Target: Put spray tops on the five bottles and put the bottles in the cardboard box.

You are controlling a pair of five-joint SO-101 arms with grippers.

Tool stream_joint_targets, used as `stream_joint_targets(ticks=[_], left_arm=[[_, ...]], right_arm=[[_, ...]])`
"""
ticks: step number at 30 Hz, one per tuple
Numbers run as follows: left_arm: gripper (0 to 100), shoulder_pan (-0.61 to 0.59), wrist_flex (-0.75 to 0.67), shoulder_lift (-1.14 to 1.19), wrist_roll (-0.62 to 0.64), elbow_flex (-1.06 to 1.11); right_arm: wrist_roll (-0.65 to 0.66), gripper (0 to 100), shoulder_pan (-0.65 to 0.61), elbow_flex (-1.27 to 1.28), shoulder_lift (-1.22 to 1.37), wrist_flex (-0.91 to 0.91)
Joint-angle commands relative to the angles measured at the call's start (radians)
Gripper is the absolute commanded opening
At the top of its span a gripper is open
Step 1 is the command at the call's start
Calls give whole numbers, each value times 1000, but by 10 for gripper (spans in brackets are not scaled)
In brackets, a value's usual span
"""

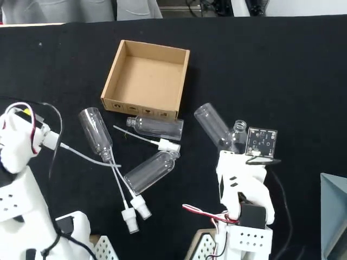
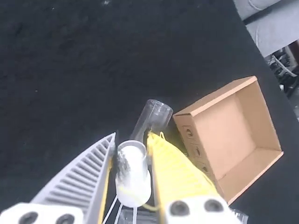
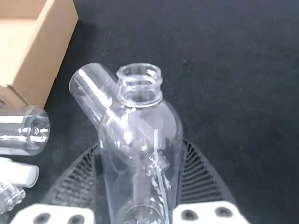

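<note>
Clamping a spray top (image 2: 133,175) — left hand (image 2: 131,136), right hand (image 3: 140,145) holding open-necked bottle (image 3: 140,119), cardboard box (image 1: 149,76) nearby

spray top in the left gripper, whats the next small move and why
Probably carry the spray top in the left gripper toward the bottle held by the right gripper, lining its tube over the open neck: that bottle has no top and they sit apart.
</note>
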Motion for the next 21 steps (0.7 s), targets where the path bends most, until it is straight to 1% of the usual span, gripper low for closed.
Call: stream_joint_targets(ticks=[1, 8, 13, 18, 21], left_arm=[[29, 16, -135, -103, 20, 94], [29, 16, -299, -216, 28, 231], [29, 22, -356, -261, 124, 291], [29, 165, -408, -295, 133, 341], [29, 243, -466, -313, 141, 374]], right_arm=[[17, 28, -21, -88, -97, 3], [18, 29, -110, -67, -97, 3], [18, 28, -160, -56, -97, 3], [18, 28, -213, -54, -99, 3], [18, 28, -239, -39, -99, -12]])
